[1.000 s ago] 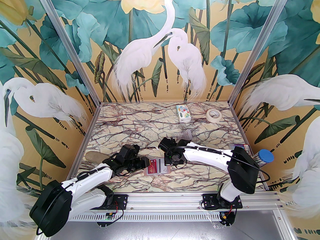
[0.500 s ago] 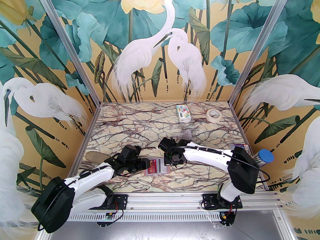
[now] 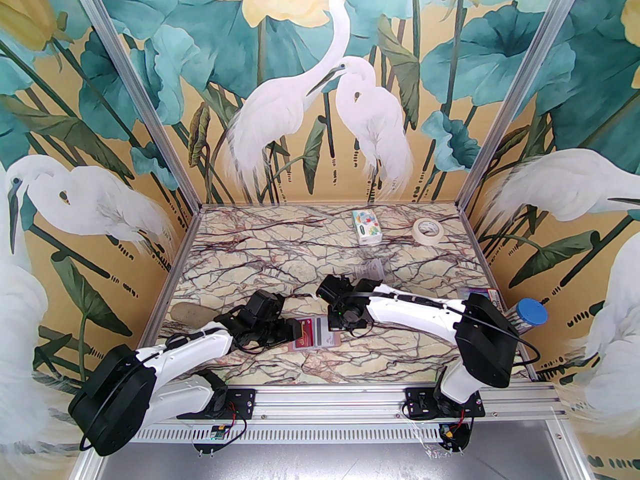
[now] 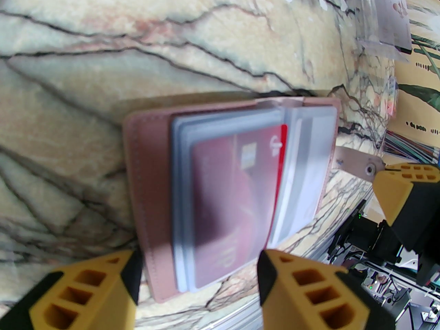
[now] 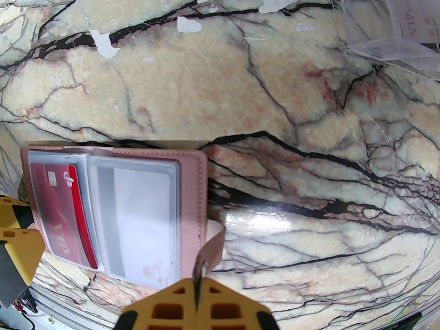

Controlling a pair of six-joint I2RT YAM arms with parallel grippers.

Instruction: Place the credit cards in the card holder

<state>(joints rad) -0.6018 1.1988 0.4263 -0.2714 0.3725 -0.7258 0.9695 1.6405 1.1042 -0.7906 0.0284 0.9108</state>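
The card holder (image 3: 317, 337) lies open and flat at about 6 o'clock on the marble tabletop (image 3: 250, 253), close to the near edge, between the two arms. Its dusty-pink cover faces down and its clear sleeves face up.

In the left wrist view a red card (image 4: 237, 198) sits in the top sleeve, mostly pushed in, with a strip of bare red along its 3 o'clock edge. The left gripper (image 4: 197, 258) is spread. Its yellow fingers (image 4: 86, 290) stand on either side of the holder's 6 o'clock end, and I cannot tell whether they touch it.

In the right wrist view the right gripper (image 5: 196, 284) is pressed together, pinching the end of the holder's pink snap strap (image 5: 215, 242). The strap curls up off the tabletop from the cover's 4 o'clock corner. In the same view, the sleeve beside the red card holds a pale card (image 5: 141, 218) with a grey stripe.

A clear plastic stand (image 3: 370, 269) is at 1 o'clock from the right gripper, a little apart from it. A colourful tissue pack (image 3: 366, 226) and a roll of pale tape (image 3: 428, 229) lie near the far edge, at about 1 o'clock on the tabletop. A blue-capped tube (image 3: 530, 313) stands at 3 o'clock, beside the right arm.
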